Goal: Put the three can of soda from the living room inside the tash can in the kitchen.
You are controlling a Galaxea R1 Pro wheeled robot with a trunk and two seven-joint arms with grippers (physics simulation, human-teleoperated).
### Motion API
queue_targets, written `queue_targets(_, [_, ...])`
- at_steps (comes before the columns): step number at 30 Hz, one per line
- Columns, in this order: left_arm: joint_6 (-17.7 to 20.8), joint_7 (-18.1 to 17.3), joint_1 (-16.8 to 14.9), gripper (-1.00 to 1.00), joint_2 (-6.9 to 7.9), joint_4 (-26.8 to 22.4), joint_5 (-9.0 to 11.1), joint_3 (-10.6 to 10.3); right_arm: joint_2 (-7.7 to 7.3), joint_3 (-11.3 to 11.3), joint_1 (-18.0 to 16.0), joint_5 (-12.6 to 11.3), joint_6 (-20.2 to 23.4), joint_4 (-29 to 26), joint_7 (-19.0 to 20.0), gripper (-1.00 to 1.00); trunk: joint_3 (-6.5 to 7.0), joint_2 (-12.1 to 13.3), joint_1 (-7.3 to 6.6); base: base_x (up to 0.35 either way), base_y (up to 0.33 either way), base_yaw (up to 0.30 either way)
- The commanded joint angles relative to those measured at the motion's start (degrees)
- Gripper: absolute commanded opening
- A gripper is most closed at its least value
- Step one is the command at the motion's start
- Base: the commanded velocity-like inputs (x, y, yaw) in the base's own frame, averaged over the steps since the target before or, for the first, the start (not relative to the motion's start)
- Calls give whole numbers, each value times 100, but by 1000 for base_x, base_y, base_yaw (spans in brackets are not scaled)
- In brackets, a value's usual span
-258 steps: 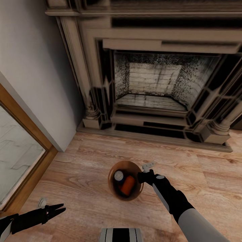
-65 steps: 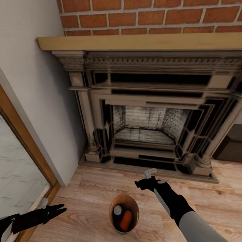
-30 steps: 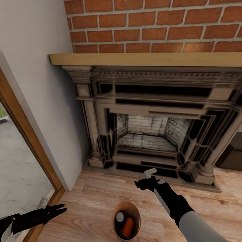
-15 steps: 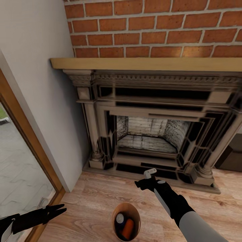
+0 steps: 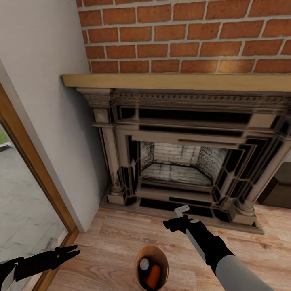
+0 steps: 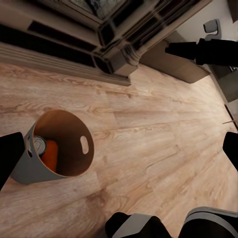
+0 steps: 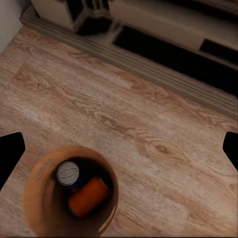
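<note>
The view has tilted up since earlier, showing more brick above the fireplace (image 5: 182,161). The tash can (image 5: 151,267) stands on the wood floor before it, cans of soda (image 5: 152,276) inside. The left gripper (image 5: 66,254) and right gripper (image 5: 173,223) both hang spread wide, empty.

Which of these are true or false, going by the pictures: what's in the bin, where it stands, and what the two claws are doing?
1. The bin stands on a wood floor. True.
2. The bin is empty. False: an orange can and a silver-topped can lie inside.
3. The right claw grips a can. False: it holds nothing.
4. A fireplace stands ahead. True.
5. The left claw is inside the bin. False: it hangs apart from it.
</note>
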Motion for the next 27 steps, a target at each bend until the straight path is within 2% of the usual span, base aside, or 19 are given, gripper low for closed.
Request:
queue_targets(1, [0, 0, 0, 100, 0, 0, -1, 0, -1, 0, 0, 0, 0, 4, 0, 100, 18, 42, -23, 0, 0, 0])
queue_targets(12, [0, 0, 0, 100, 0, 0, 1, 0, 0, 0, 0, 4, -89, 27, 0, 100, 216, 483, -264, 0, 0, 0])
queue_targets(16, [0, 0, 0, 100, 0, 0, 1, 0, -2, 0, 0, 12, -254, 63, 0, 100, 216, 483, -264, 0, 0, 0])
queue_targets(27, [-5, -27, 0, 100, 0, 0, 6, 21, -3, 0, 0, 14, -312, 85, -8, 100, 216, 483, -264, 0, 0, 0])
